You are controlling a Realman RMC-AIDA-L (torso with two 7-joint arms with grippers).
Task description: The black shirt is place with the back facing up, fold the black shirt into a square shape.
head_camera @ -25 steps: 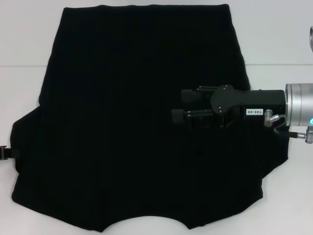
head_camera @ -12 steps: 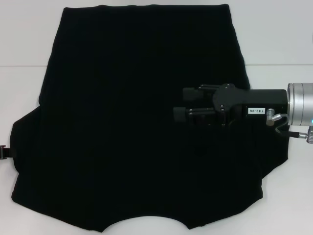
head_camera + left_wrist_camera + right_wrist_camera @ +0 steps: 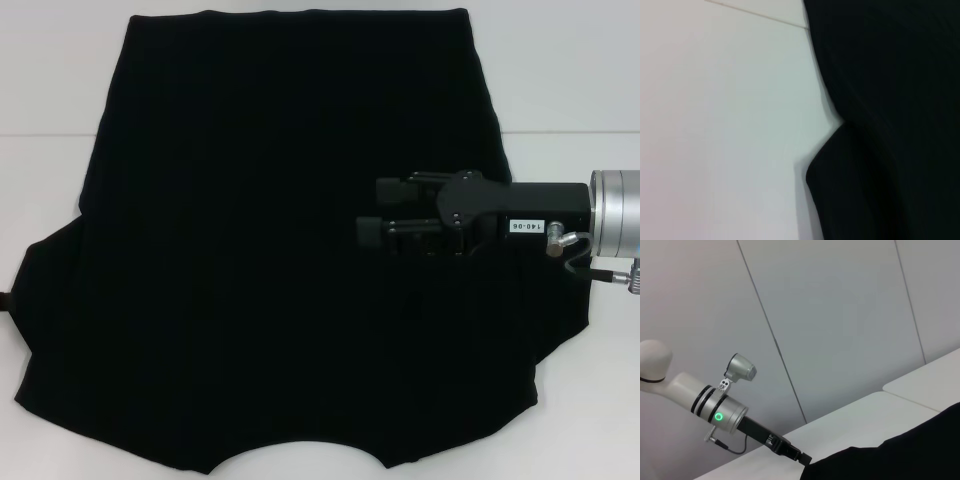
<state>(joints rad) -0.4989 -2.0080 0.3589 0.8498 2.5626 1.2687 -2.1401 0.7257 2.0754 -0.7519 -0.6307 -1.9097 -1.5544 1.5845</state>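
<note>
shirt: the black shirt (image 3: 280,250) is spread out flat on the white table (image 3: 50,120), covering most of it. Neckline curve sits at the near edge, straight hem at the far edge, a short sleeve poking out on each side.

right claw: the right claw (image 3: 368,210) comes in sideways from the right, over the right half of the shirt, pointing toward the middle. Its two fingers (image 3: 390,187) are apart with nothing between them, so it's open. Can't tell if it touches the fabric or just hangs above it.

left claw: only a sliver of the left claw (image 3: 8,300) shows at the left sleeve edge in the head view. The right wrist view shows it (image 3: 801,458) right at the shirt's edge. It's closed.

left wrist view: just the sleeve and side edge of the shirt lying on the table.
</note>
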